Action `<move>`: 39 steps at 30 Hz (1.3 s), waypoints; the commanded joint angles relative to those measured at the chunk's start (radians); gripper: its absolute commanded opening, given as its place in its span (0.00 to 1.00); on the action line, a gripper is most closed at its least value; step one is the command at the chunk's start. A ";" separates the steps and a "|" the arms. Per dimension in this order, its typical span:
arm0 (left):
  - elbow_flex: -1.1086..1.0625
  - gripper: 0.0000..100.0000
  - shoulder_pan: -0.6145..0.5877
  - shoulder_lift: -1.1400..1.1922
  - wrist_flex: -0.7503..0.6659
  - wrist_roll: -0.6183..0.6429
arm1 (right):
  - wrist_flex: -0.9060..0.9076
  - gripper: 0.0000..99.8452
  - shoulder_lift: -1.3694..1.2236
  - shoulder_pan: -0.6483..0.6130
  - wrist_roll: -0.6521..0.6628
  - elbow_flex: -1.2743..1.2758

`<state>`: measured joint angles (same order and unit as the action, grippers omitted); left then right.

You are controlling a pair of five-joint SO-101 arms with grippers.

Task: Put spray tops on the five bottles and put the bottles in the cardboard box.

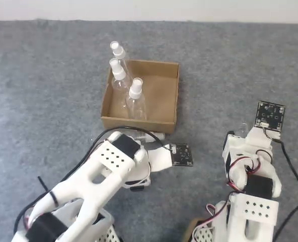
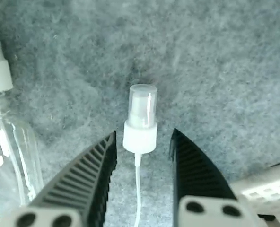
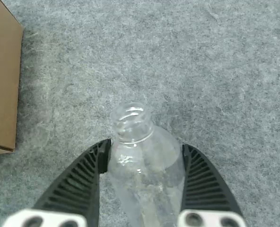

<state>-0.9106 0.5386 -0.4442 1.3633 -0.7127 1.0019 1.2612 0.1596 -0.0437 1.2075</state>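
A white spray top (image 2: 140, 127) with its thin tube lies on the grey carpet between the fingers of my left gripper (image 2: 144, 135). The gripper is open, with a small gap on each side of the top. Beside it lies a clear bottle (image 2: 7, 142) that carries a spray top. My right gripper (image 3: 144, 146) is shut on a clear bottle (image 3: 144, 165) whose neck is bare and open. In the high view the left gripper (image 1: 151, 137) sits just in front of the cardboard box (image 1: 161, 122), where three topped bottles (image 1: 136, 101) stand.
The box's brown side wall (image 3: 3, 80) is near the right gripper. The right arm (image 1: 252, 171) stands at the lower right, apart from the box. Grey carpet (image 1: 239, 65) covers the table.
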 commanded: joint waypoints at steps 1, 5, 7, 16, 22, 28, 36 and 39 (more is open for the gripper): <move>-0.008 0.17 0.043 -0.021 -0.015 0.049 | -0.021 0.09 0.028 0.005 -0.006 -0.021; -0.008 0.17 0.049 0.077 -0.084 0.064 | -0.021 0.09 0.028 0.005 -0.006 -0.021; 0.008 0.17 0.048 0.150 -0.103 0.064 | -0.021 0.09 0.028 0.005 -0.006 -0.021; 0.143 0.11 0.040 0.413 -0.095 0.064 | -0.021 0.09 0.028 0.005 -0.006 -0.021; 0.170 0.01 0.046 0.466 -0.094 0.066 | -0.021 0.09 0.028 0.004 -0.006 -0.021; 0.170 0.01 0.041 0.466 -0.094 0.068 | -0.021 0.09 0.028 0.004 -0.006 -0.021; 0.206 0.01 0.041 0.465 -0.003 0.095 | -0.021 0.09 0.028 0.004 -0.006 -0.021; 0.236 0.01 0.040 0.465 0.046 0.095 | -0.019 0.09 0.028 0.004 -0.006 -0.021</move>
<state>-0.7434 0.5831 0.0192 1.3372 -0.6329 1.0019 1.2612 0.1596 -0.0437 1.2075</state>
